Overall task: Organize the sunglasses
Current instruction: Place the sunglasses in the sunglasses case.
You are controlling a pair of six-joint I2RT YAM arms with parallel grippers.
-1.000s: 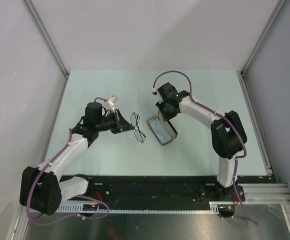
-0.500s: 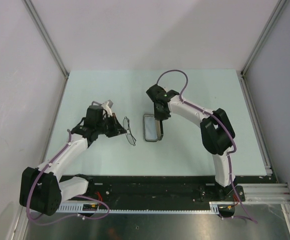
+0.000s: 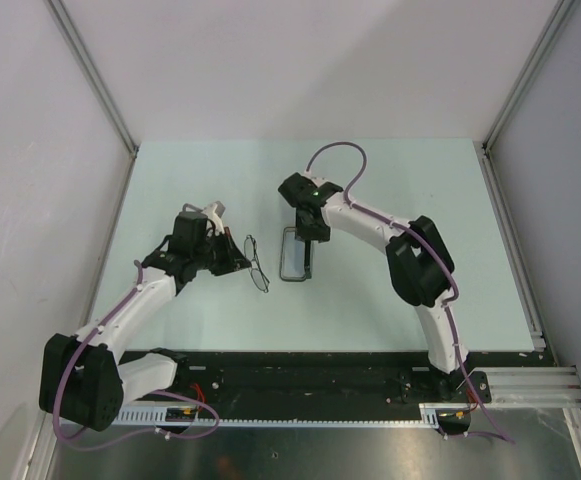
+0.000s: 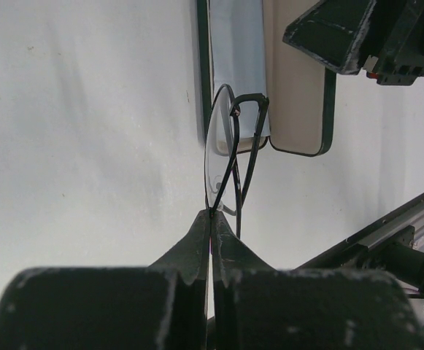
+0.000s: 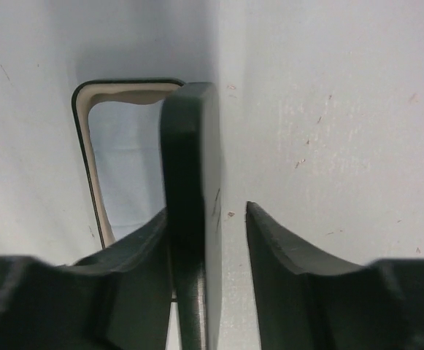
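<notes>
The sunglasses [image 3: 256, 263], thin dark wire frames with folded temple arms, hang from my left gripper [image 3: 236, 256], which is shut on the bridge between the lenses. In the left wrist view the sunglasses [image 4: 230, 146] reach out from the pinched fingertips [image 4: 197, 240] towards the open black case [image 4: 295, 87]. The case [image 3: 295, 256] lies just right of the glasses, with a pale blue cloth [image 5: 128, 160] inside. My right gripper [image 3: 313, 228] straddles the raised case lid [image 5: 190, 146]. Its left finger touches the lid and its right finger [image 5: 284, 248] stands apart from it.
The pale green table [image 3: 420, 190] is fenced by metal posts [image 3: 90, 75] at the back corners and grey walls. A black rail [image 3: 310, 375] runs along the near edge. My right gripper's body [image 4: 357, 36] hangs over the case's far end.
My right gripper has swung left, and the case has moved left with it and turned straight. My left gripper has drawn the sunglasses slightly left and now holds them beside the case.
</notes>
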